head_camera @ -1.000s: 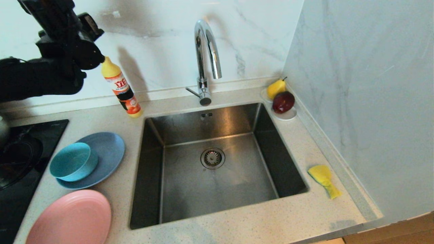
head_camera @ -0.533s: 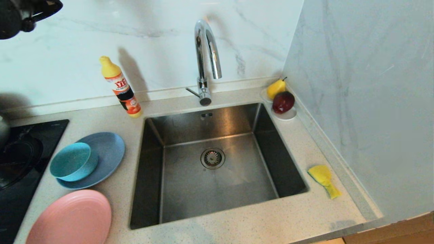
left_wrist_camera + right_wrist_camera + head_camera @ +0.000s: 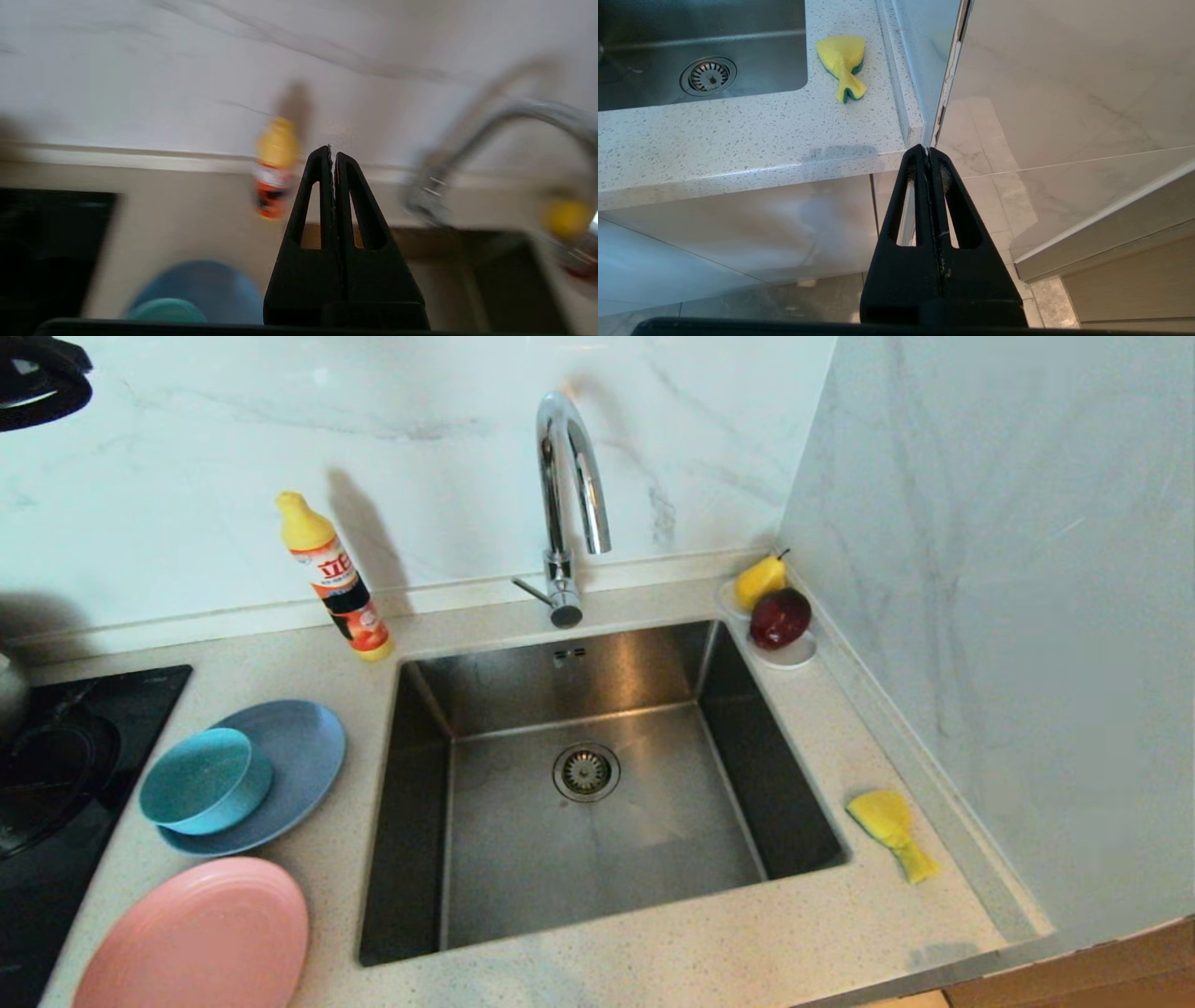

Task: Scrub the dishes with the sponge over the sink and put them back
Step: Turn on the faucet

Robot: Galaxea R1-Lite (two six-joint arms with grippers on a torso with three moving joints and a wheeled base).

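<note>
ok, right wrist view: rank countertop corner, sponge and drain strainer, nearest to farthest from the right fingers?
1. countertop corner: just ahead of the right gripper, which hangs shut above counter level.
2. sponge: on the counter, between the sink and the wall.
3. drain strainer: in the sink floor, beyond the sponge.

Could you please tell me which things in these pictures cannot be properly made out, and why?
- Black stovetop: head view, cut off by the picture's left edge.
- Round pink plate: head view, its near rim runs past the bottom edge.
- Left gripper, shut: head view shows only a dark scrap of the arm at the top left corner.
- Orange-labelled soap bottle: left wrist view, blurred, label unreadable.
- Right gripper, shut: absent from the head view.
</note>
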